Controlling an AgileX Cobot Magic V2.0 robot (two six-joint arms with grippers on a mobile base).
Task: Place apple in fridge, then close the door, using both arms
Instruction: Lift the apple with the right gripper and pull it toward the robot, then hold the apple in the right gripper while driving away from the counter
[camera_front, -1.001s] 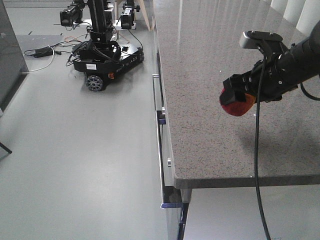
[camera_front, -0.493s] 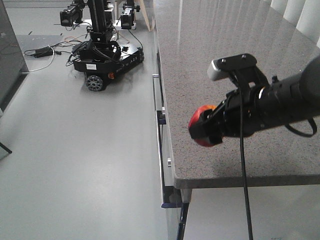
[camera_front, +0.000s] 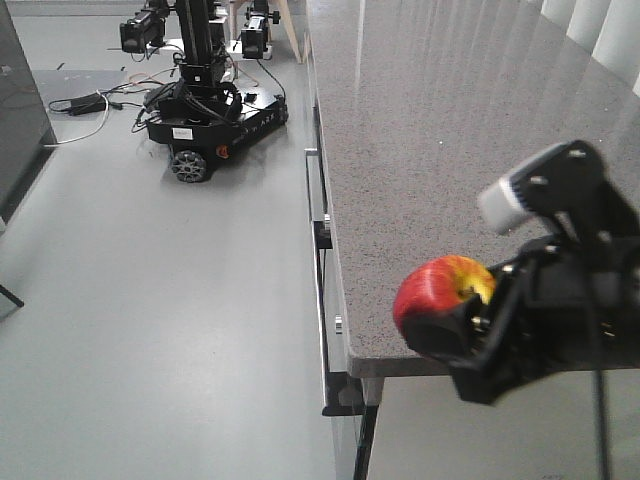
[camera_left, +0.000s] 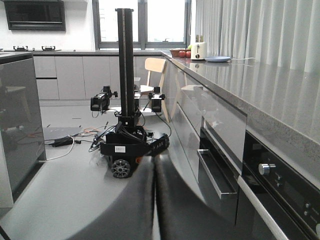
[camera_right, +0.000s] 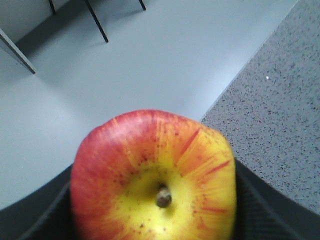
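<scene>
Apple (camera_front: 440, 300), red with a yellow patch round its stem, sat clamped in the right jaws, held in the air at the near corner of the grey speckled surface (camera_front: 430, 120). The left jaws were pressed together on nothing, a little higher than the surface. Drawers (camera_front: 318, 200) ran under the surface's edge. On the pale floor stood a black wheeled base (camera_front: 205, 120) with loose cables (camera_front: 85, 105). Beyond it were a chair (camera_left: 154, 67), windows (camera_left: 165, 20) and curtains (camera_left: 250, 30).
</scene>
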